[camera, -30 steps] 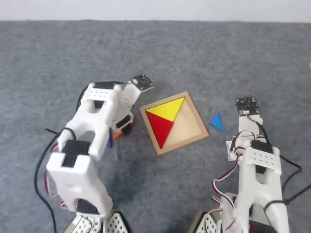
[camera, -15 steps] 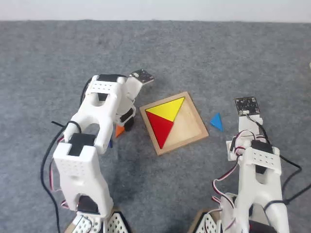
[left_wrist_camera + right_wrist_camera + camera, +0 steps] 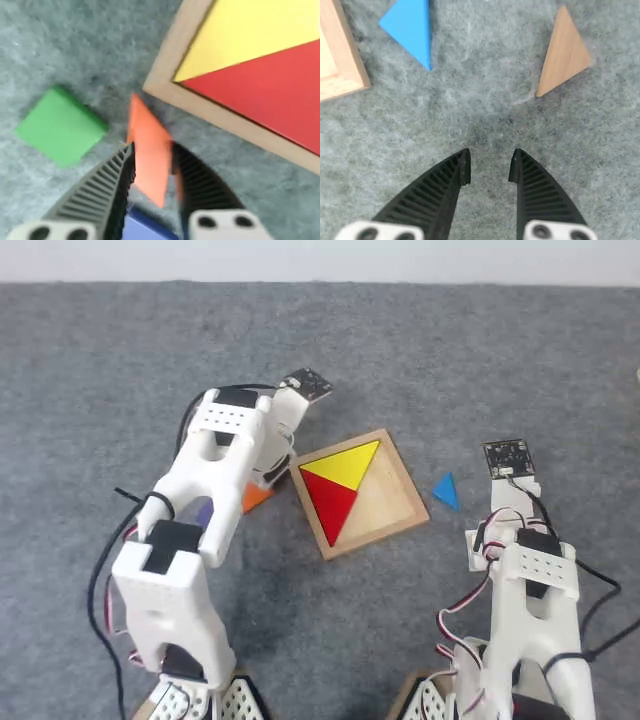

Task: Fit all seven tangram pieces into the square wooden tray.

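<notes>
Your left gripper is opening around the orange piece: a finger is at each of its long sides, just off the left corner of the square wooden tray. From above, only one orange tip peeks out from under the arm beside the tray. The orange piece's near end is hidden between the fingers, so you cannot tell its full outline.

A purple piece lies farther from the tray, half covered by the left arm. The green square sits flat on the carpet near the tray's left corner, apart from the orange piece.

Inside the tray, the yellow triangle and red triangle lie edge to edge.

Your right gripper hangs spread over bare carpet off the tray's right side. The blue triangle lies near the tray, and the wooden triangle lies farther out.
</notes>
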